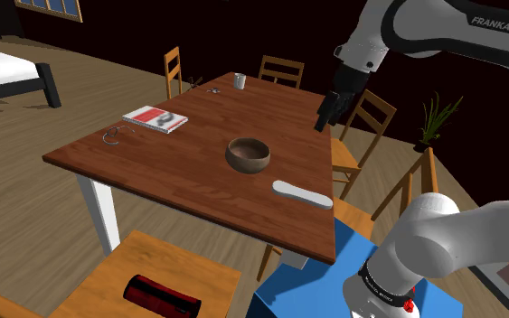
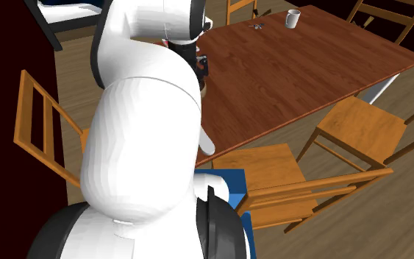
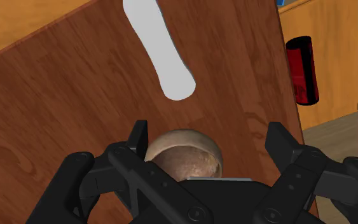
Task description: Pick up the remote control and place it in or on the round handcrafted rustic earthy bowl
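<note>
A long pale grey remote control (image 1: 302,193) lies flat on the wooden table (image 1: 153,158) near the edge closest to the stand. A round brown bowl (image 1: 248,154) stands upright just beyond it, toward the table's middle. My black gripper (image 1: 332,107) hangs well above the table, off to the shoulder view's right of the bowl. In the wrist view the gripper (image 3: 209,143) is open with nothing between its fingers. There the bowl (image 3: 185,153) sits between and below the fingers and the remote (image 3: 158,51) lies farther off.
A red and white magazine (image 1: 155,118), a pair of glasses (image 1: 114,135) and a white mug (image 1: 240,80) lie farther along the table. Wooden chairs (image 1: 365,117) surround it. A red and black cylinder (image 1: 162,295) rests on the near chair seat. The blue stand (image 1: 306,280) is at the lower right.
</note>
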Robot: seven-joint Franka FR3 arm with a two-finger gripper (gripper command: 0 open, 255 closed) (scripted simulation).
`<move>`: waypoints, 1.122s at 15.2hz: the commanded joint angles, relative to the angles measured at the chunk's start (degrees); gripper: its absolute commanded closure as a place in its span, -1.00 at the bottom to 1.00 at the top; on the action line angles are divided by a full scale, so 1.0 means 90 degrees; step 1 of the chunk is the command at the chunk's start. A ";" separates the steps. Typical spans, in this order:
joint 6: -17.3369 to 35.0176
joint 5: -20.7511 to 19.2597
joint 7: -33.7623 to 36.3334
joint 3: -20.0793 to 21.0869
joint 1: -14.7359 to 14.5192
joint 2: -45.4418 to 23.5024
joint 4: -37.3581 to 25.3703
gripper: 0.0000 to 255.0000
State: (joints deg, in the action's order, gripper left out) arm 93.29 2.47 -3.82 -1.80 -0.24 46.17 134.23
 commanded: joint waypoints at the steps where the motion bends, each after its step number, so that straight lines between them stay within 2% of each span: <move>1: 0.0000 0.0000 0.0000 0.0000 0.0000 0.0000 0.0000 -1.00; 10: 0.1568 -0.0423 -0.1295 -0.0446 -0.0199 -0.0101 0.1753 -1.00; 17: 0.3054 -0.0837 -0.2299 -0.0878 -0.0273 -0.0784 0.2757 -1.00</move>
State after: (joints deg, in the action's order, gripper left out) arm 118.58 -4.39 -23.01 -9.01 -2.72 40.12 157.71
